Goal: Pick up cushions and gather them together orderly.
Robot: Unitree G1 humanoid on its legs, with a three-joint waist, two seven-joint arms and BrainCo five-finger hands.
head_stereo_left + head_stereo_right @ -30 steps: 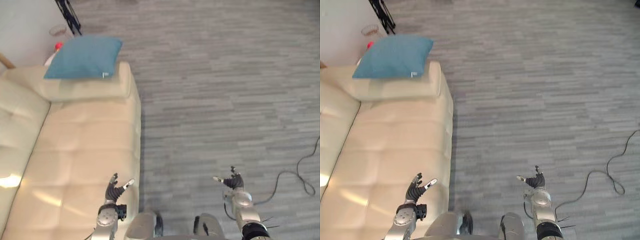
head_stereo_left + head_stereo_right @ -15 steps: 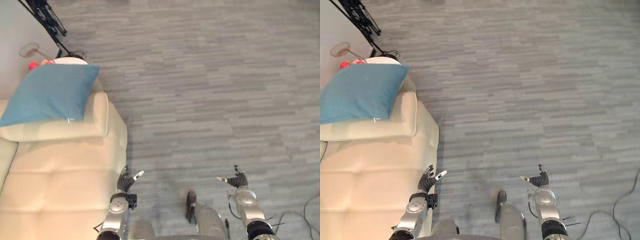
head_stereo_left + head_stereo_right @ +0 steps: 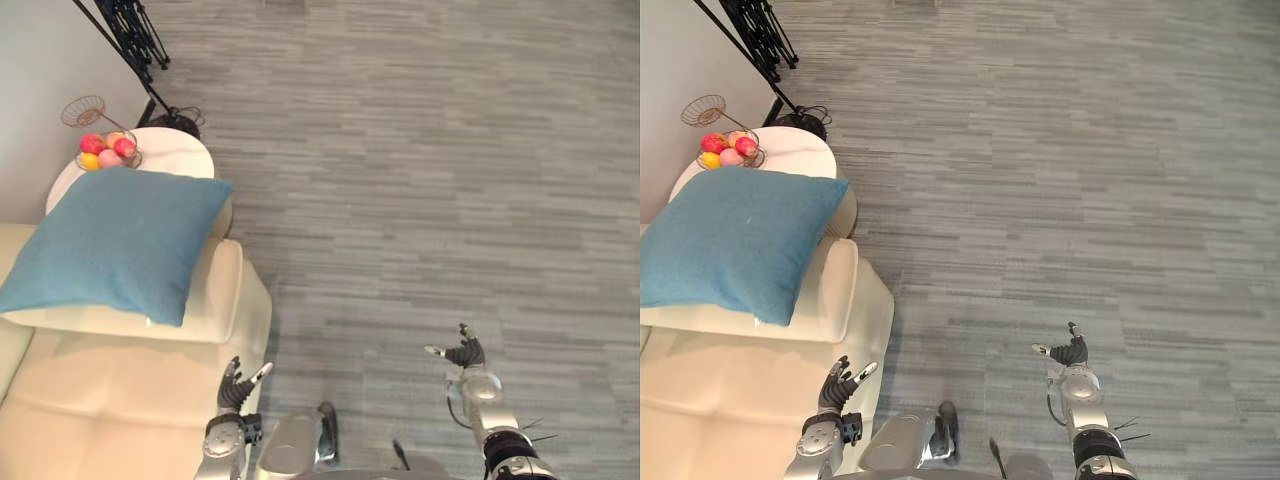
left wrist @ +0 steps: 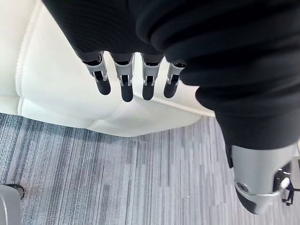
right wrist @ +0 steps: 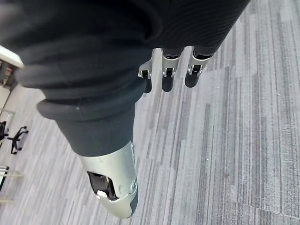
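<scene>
Approach work, as I judge it, with no pickup begun: the one blue cushion (image 3: 115, 245) I can make out lies flat across the armrest (image 3: 220, 290) at the end of the cream sofa (image 3: 110, 410). Its far corner overhangs towards the small round tabletop (image 3: 180, 155) beside that end. My left robot hand (image 3: 238, 388) hangs low by the front edge of the sofa seat, well short of the cushion, fingers (image 4: 123, 86) straight and spread, holding nothing. My right robot hand (image 3: 465, 355) is out over the floor (image 3: 430, 170), well apart from the sofa, likewise loose and empty.

Next, I reckon I must bring the body closer to the armrest and raise both arms, then take the cushion from its near edge. It is broad, so a hold on two opposite sides looks safer than a pinch at one corner. Where to gather the cushions I cannot settle from here.

Cushion: square, plump, with a matte woven teal cover and a small white tag at the near corner; it should give under the fingers. Sofa: smooth, faintly glossy, leather-like, with stitched seams and rounded bolsters. Floor: grey carpet in fine streaks. On the tabletop stands a wire basket (image 3: 84, 108) of round red, pink and yellow fruit, near enough to the cushion's corner that a careless tug might knock it
</scene>
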